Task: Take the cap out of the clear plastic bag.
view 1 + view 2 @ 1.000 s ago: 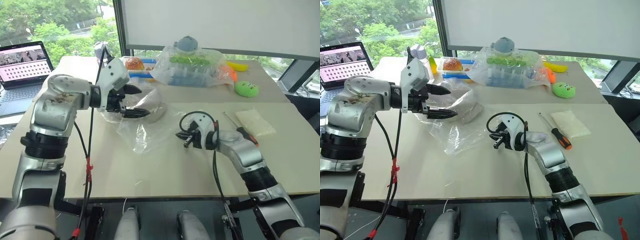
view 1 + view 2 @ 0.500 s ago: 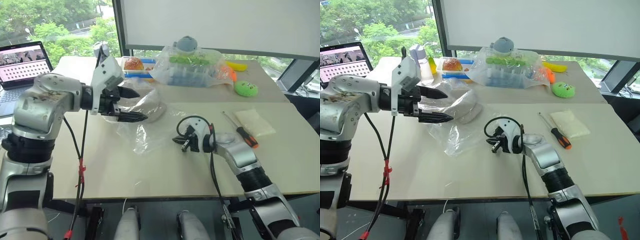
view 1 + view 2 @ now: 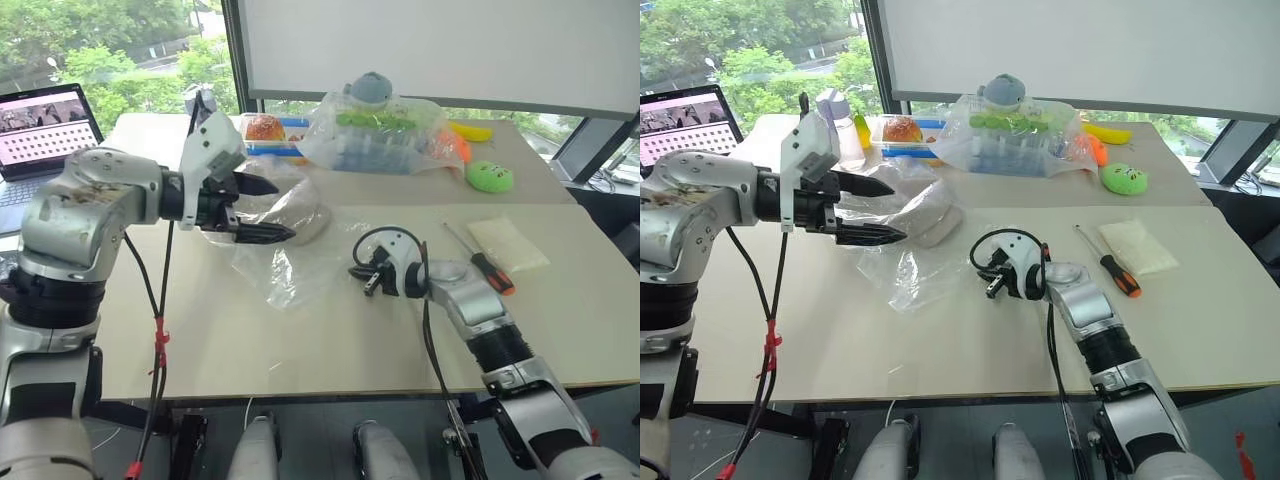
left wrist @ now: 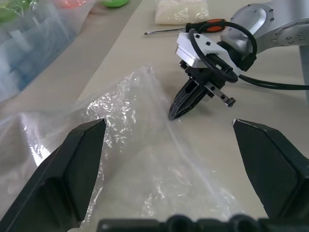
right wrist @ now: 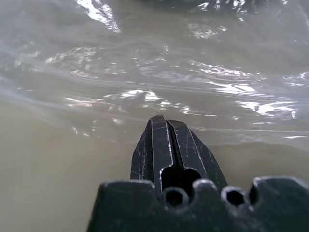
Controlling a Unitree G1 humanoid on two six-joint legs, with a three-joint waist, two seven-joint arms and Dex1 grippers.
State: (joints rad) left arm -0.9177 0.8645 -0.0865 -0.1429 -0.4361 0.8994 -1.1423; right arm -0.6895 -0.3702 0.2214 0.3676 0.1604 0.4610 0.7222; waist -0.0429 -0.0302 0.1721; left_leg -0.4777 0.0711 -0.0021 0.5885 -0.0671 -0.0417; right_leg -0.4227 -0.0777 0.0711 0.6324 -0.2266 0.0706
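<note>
The wide pale wooden table [image 3: 330,350] carries everything. At its twelve o'clock edge sits a bulging clear bag of colourful toys [image 3: 385,135]. Near the centre, toward ten o'clock, the large crinkly transparent plastic bag [image 3: 285,270] lies spread flat, and the soft beige-grey fabric cap [image 3: 300,213] sits inside its far end. The left gripper [image 3: 262,210] hangs above that end of the bag, close to the cap, its two black fingers spread wide and holding nothing. The right gripper [image 3: 372,285] rests low at the bag's three o'clock edge, fingers pressed together, tips touching the plastic film. An orange-handled screwdriver [image 3: 480,260] lies at three o'clock, beside a small white packet [image 3: 510,245].
</note>
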